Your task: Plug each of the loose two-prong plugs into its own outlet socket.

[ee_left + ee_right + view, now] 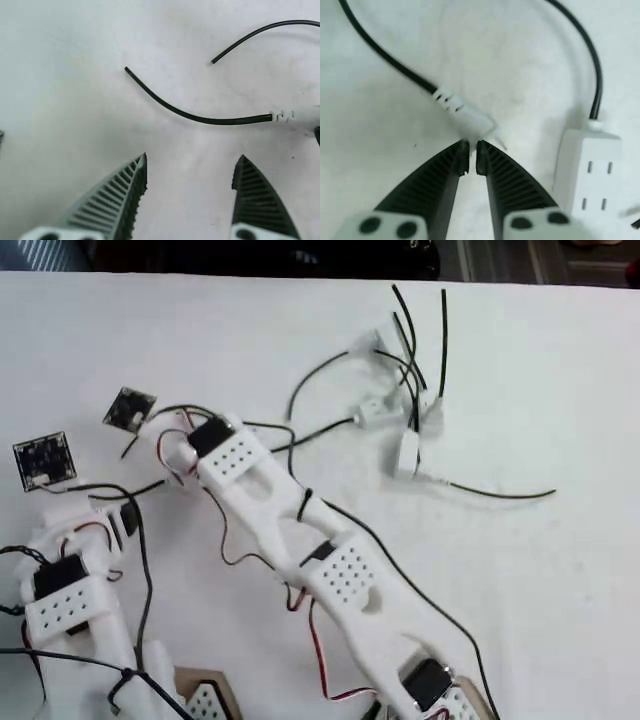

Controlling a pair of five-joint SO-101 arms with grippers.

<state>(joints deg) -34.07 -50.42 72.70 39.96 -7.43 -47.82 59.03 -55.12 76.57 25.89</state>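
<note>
On the white table a knot of small white plugs, outlet blocks and black cords lies at the far right. One plug is on the left of the knot, and a white outlet block sits just near of it. Two white arms are in the high view. One stretches from the near right edge across toward the far left, and the other is folded at the near left. The high view does not settle which arm is which. The left wrist view has the left claw wide open above bare table, with nothing between its ribbed fingers. Just beyond its tips a black cord curves across the table into a white plug at the edge of the picture. The loose end of a second cord lies farther off. In the right wrist view the right claw is all but closed, with a thin slit between its tips, and it grips nothing. Its tips sit right at the end of a white two-prong plug lying flat on the table. The plug's prongs point out beside one claw tip, and its black cord trails away. A white outlet strip lies near that plug but apart from it, with two pairs of slots facing up and its own black cord looping away from its end.
</note>
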